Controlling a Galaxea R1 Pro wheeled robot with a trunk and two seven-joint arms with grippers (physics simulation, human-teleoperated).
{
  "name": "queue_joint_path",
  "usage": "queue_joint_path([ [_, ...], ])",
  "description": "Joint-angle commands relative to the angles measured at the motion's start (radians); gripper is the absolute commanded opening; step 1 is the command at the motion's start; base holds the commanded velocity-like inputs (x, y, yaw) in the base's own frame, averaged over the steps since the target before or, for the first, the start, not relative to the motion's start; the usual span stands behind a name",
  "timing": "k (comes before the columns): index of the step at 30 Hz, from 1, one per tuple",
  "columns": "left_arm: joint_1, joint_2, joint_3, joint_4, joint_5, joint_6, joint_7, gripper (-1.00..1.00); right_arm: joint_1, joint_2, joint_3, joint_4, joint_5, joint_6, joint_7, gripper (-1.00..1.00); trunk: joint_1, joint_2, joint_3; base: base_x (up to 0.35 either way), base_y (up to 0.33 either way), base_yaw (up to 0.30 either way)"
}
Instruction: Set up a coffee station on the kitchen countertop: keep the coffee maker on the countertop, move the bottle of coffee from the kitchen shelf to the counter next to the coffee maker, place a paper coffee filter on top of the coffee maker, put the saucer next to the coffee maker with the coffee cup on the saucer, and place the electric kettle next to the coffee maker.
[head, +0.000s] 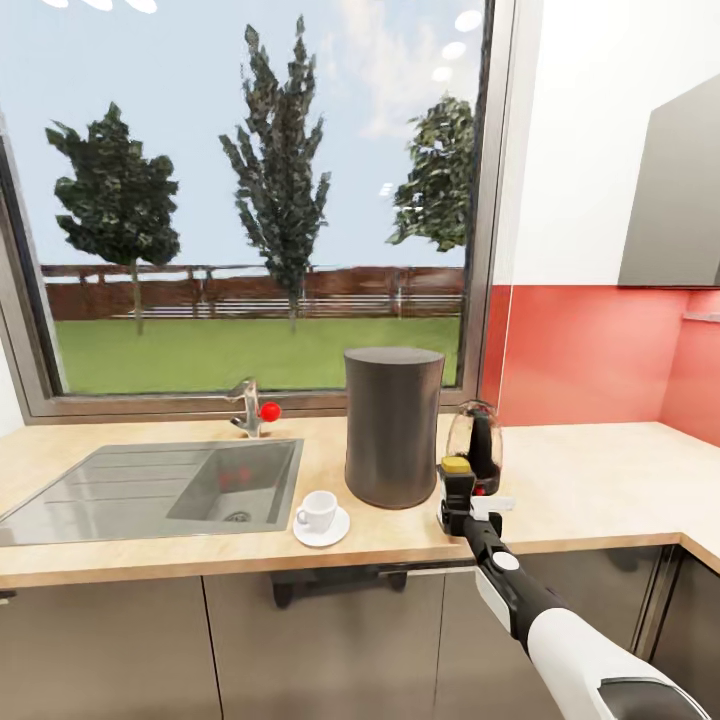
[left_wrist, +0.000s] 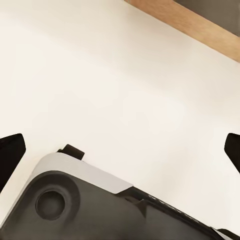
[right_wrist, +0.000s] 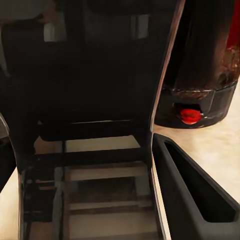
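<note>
Our right gripper (head: 470, 508) is at the bottle of coffee, w/ fingers (right_wrist: 192, 187) apart; grip we can't tell. Left gripper's fingertips (left_wrist: 10, 155) spread wide over pale floor. Kettle sits just right of the coffee maker (head: 392, 426); coffee cup (head: 318, 510) on saucer (head: 322, 531) near-left, on the countertop (head: 600, 480).

No writing to read anywhere right now. My coffee maker (head: 393, 425) is a plain dark cylinder with no brand or label, the electric kettle (head: 476, 447) carries only a red button and no lettering, and the coffee cup (head: 319, 510) on its saucer (head: 321, 530) is blank white. No numbers or signs on the table (head: 590, 480) either.
</note>
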Motion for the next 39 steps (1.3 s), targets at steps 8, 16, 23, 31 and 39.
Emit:
queue_joint_path([
  [8,-0.001,-0.001,-0.001,0.001,0.002,-0.003,0.0,1.0,-0.001,0.001,0.002,0.001,-0.005,-0.004,-0.004,-1.0,0.008,-0.015,-0.008,0.001,0.0,0.0],
  [16,-0.001,-0.001,0.0,0.001,0.002,-0.003,0.0,1.0,-0.001,0.003,0.002,0.001,-0.005,-0.004,-0.004,-1.0,0.038,-0.071,-0.033,0.0,0.0,0.0],
  [23,-0.001,-0.001,0.0,0.001,0.002,-0.003,0.0,1.0,-0.001,0.003,0.002,0.001,-0.005,-0.002,-0.004,-1.0,0.042,-0.078,-0.036,0.0,0.0,0.0],
  [31,-0.001,0.0,0.0,0.001,0.003,-0.003,0.0,1.0,-0.001,0.003,0.002,0.001,-0.002,0.002,-0.005,1.0,0.042,-0.078,-0.036,0.0,0.0,0.0],
  [39,-0.001,0.0,0.0,0.001,0.003,-0.003,0.0,1.0,-0.001,0.003,0.002,0.001,0.001,0.004,-0.005,1.0,0.042,-0.078,-0.036,0.0,0.0,0.0],
])
